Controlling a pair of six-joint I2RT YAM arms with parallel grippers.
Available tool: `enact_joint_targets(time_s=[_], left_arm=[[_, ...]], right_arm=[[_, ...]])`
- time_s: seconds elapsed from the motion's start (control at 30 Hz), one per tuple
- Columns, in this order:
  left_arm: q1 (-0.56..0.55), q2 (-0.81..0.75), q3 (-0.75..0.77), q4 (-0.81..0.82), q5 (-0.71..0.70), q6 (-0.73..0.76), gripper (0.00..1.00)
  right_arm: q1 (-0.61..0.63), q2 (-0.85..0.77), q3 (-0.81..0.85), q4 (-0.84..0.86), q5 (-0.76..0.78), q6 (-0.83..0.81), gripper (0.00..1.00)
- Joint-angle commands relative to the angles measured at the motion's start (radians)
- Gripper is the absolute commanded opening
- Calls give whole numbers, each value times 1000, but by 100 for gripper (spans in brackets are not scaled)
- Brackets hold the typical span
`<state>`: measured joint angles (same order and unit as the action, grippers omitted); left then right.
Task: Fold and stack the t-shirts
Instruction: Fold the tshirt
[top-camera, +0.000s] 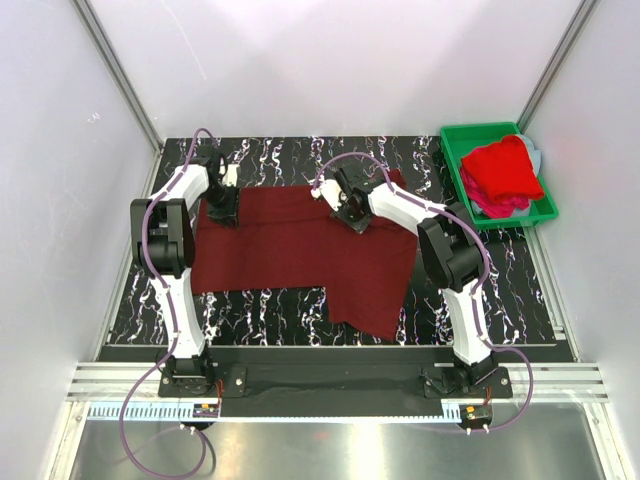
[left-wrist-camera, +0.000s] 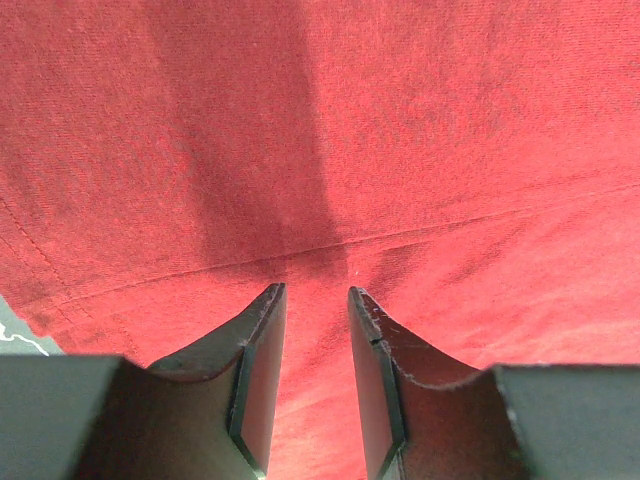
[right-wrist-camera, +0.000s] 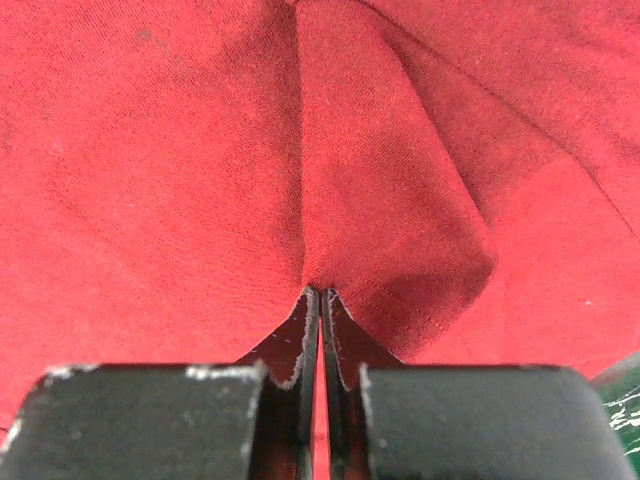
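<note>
The maroon shirt (top-camera: 300, 250) lies spread flat on the black marbled table (top-camera: 260, 300), and both pincers are down on its far edge. 1 sleeve or flap of it hangs toward the near side, below and to the right of the right pincer.

The left pincer (top-camera: 223, 212) sits at the shirt's far left corner. In the left wrist view its 2 fingers (left-wrist-camera: 262, 340) stand a little apart, and flat cloth shows through the narrow gap with nothing nipped between them. A stitched hem line (left-wrist-camera: 450, 225) crosses the cloth just ahead of the fingertips, and a sliver of table shows at the left of the pincer.

The right pincer (top-camera: 350, 218) sits near the middle of the far edge, toward the right. In the right wrist view its fingers (right-wrist-camera: 297, 340) are pressed together on a fold of the cloth. Creases rise from the tips and fan away ahead of them, and a hemmed corner bulges just right of the tips.

Well apart to the right of the right pincer, a green bin (top-camera: 455, 170) stands at the table's far right corner. It holds bright red shirts (top-camera: 505, 168) piled over a pink shirt (top-camera: 498, 208).
</note>
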<state>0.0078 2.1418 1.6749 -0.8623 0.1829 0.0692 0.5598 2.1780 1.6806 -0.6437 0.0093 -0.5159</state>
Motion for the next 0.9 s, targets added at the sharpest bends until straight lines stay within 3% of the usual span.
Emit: enact_joint_targets(time_s=[0.0, 0.3, 0.87], left_arm=[[-3, -45, 5, 19, -2, -6, 37], [-3, -54, 2, 23, -3, -6, 37], [-2, -51, 9, 23, 4, -6, 37]], right_arm=[[-6, -15, 56, -17, -3, 2, 5], [0, -50, 129, -80, -51, 24, 6], [81, -89, 108, -182, -187, 70, 6]])
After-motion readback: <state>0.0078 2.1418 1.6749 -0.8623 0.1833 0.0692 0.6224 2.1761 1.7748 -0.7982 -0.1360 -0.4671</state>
